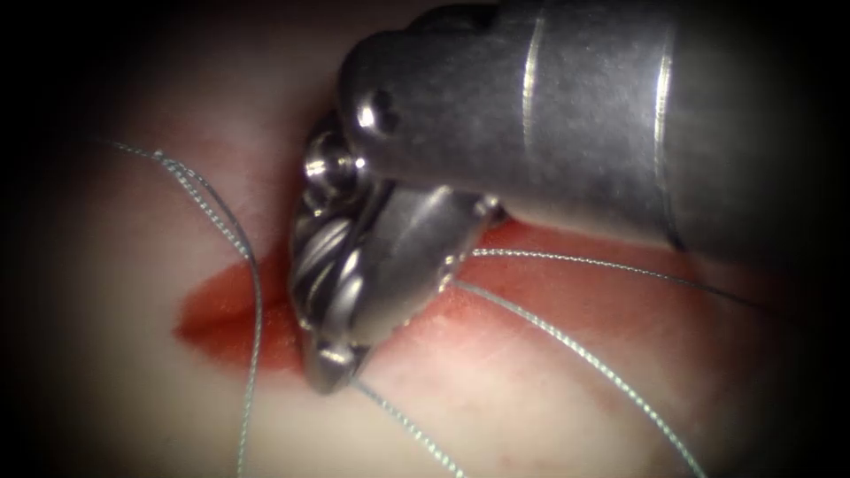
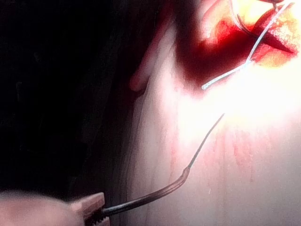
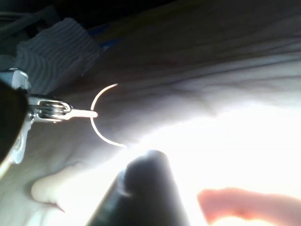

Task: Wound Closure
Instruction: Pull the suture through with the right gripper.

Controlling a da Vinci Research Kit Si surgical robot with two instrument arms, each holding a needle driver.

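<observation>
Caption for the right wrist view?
Right tool grips the curved needle at mid-curve, clear above the tissue.

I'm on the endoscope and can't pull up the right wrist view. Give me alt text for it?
The right claw is shut on the needle near the middle of its curve. The whole arc is free, with neither end in the tissue, which lies pale and brightly lit behind it.

The curved needle (image 3: 101, 115) is held mid-curve, clear of the tissue (image 3: 211, 94).
</observation>
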